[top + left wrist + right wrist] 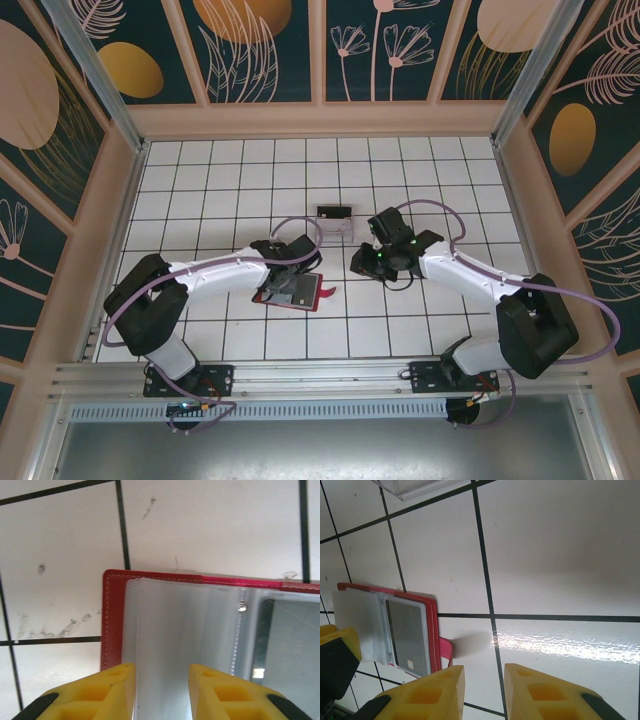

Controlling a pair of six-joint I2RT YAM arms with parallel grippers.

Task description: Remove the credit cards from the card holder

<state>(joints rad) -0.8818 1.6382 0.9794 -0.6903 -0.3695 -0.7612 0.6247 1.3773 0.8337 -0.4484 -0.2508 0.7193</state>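
The left gripper (pixel 161 672), with blocky yellow foam-like fingers (pixel 112 692), hangs with its jaws parted and empty just above the holder (pixel 112 615). The holder is a flat red case with a stitched edge, lying open on the table (pixel 220 170) just ahead of the left arm and well left of the right gripper (pixel 484 672). It has glossy clear plastic sleeves, and one sleeve holds a grey card (pixel 409 632) with rounded corners. A small red tab (pixel 445 650) projects from the holder's edge. The left arm reaches forward and inward, with its wrist bent down over the holder. The right gripper is likewise parted and empty, and it hovers over bare glossy white tile crossed by black lines. The right arm angles inward, its wrist above the table. A clear plastic stand (pixel 335 218) sits beyond, between the two grippers.
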